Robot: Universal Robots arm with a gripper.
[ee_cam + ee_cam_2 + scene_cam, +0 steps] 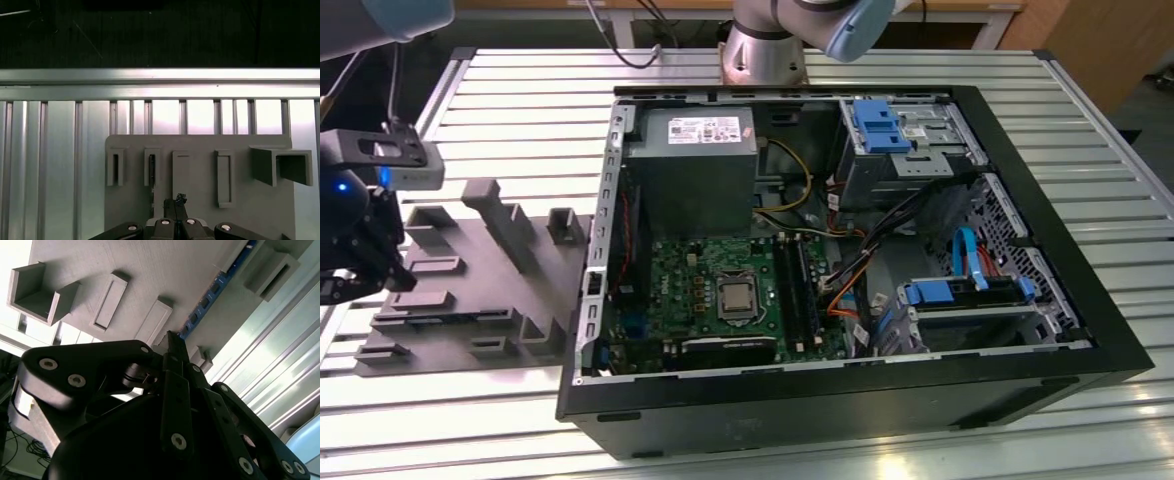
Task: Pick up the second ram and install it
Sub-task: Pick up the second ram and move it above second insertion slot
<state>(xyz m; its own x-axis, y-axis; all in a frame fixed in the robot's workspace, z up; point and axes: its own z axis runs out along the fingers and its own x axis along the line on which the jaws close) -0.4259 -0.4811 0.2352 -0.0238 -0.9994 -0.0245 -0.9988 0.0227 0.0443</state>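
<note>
A ribbed metal table (520, 90) carries an open black computer case (854, 410) lying on its side, and just beside it, toward the exterior view's left, a flat grey slotted holder (454, 320); the arm's base (761, 55) stands at the far edge

High exterior view overlooks the worktop (520, 90); both wrist views look closely past the gripper (172, 337) (177, 199) at one grey holder (150, 270) (200, 175).

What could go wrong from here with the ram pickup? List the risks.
1. In the first wrist view the gripper hovers with its jaws shut, off line from the second ram standing in the grey fixture. Descending like this could strike the stick's edge.
2. Loose cables lie beside the memory slots and might snag the stick during insertion.
</note>
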